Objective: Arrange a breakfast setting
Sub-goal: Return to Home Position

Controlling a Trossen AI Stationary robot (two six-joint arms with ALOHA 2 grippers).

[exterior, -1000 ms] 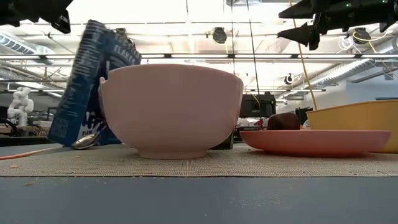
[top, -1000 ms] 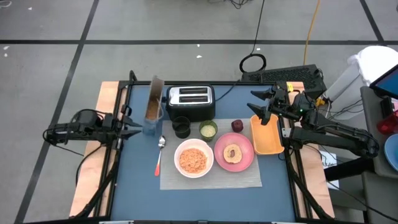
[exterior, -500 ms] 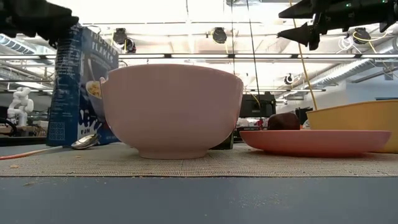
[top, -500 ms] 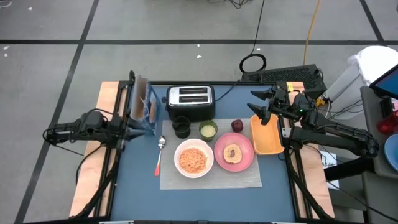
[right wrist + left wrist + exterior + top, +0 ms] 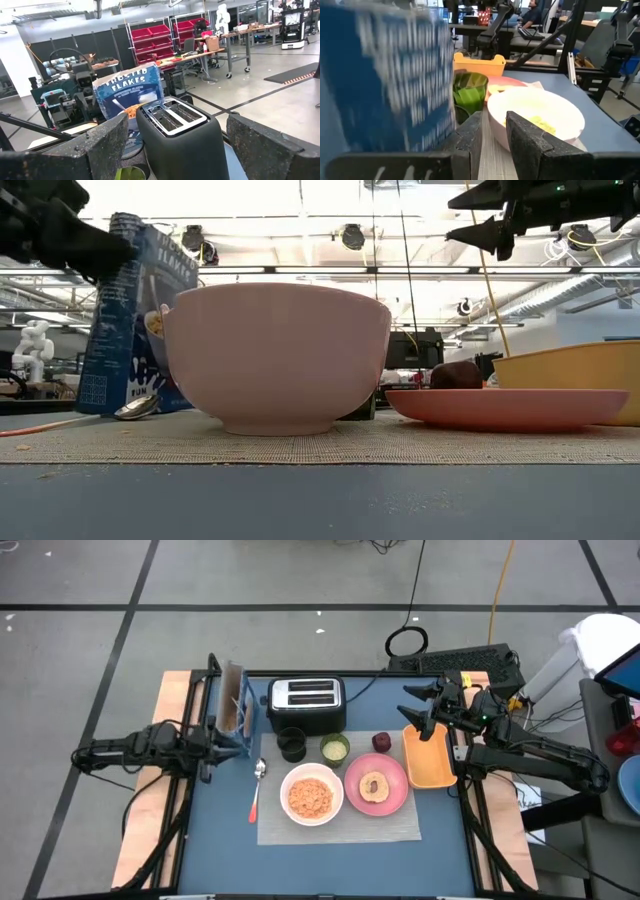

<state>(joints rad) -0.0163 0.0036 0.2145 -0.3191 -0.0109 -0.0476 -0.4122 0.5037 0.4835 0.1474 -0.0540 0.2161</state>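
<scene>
The blue cereal box (image 5: 236,705) stands upright on its bottom at the table's far left, beside the toaster. My left gripper (image 5: 218,745) is just near of the box, level with its upper part. Its fingers (image 5: 494,117) stand a narrow gap apart with nothing between them. On the grey mat (image 5: 340,825) sit the white bowl (image 5: 311,795) with cereal in it, and the pink plate (image 5: 376,783) with a round bun. The red-handled spoon (image 5: 256,790) lies by the mat's left edge, and the black cup (image 5: 291,744) and green cup (image 5: 334,748) stand by the mat's far edge. My right gripper (image 5: 415,718) waits wide open above the tray's far end. My left gripper stands beside the cereal box's narrow side. The box is at the outer side of one finger (image 5: 467,135), not between the two. I cannot tell whether that finger touches the box.
The black-and-silver toaster (image 5: 307,700) stands at the far edge behind the cups. The orange tray (image 5: 430,760) lies at the right. A dark red round fruit (image 5: 381,741) sits between the green cup and the tray. The blue table (image 5: 330,865) is bare along its near edge.
My left gripper has swung the cereal box from leaning toward the table's right to upright, and carried it a little toward the left edge. The box now stands on the table. The gripper has sunk from above the box's top to beside its upper part.
</scene>
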